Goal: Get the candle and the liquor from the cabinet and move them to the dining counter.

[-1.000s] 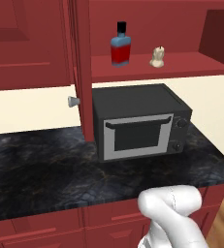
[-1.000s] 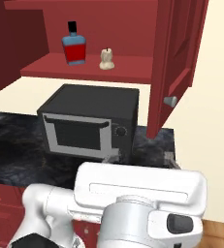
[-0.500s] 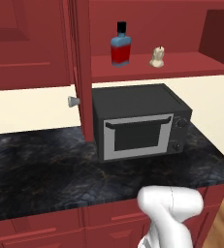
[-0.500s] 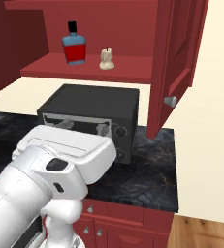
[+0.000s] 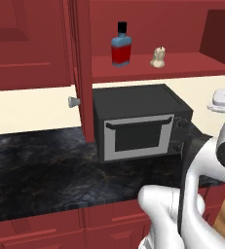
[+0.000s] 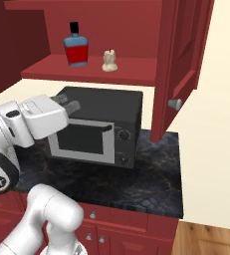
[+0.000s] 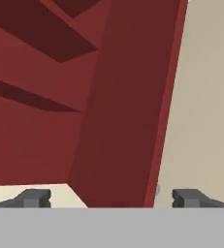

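The dark red wooden wall cabinet with panelled doors is standing open, and both task items are sitting on its red shelf: the squat liquor bottle with blue shoulders, a red label band and a black cap, and just to one side of it, apart from it, the small cream-white lumpy wax candle. The two-finger gripper on the white arm is hanging empty, jaws spread wide, in front of the top of the black microwave oven with its grey door, below the shelf and well short of either item. In the hand view the dark fingertips are pointing at the red cabinet wood and cream wall, not at bottle or candle. In my judgement the step in hand is the approach for the first pick. To do it well, the hand is needing to rise to shelf level and turn towards the chosen item, then enter level above the shelf edge. The open door beside the shelf is narrowing the entry, so a straight approach is advisable. The jaws should be closing on the bottle's body below the cap, without nudging the candle.
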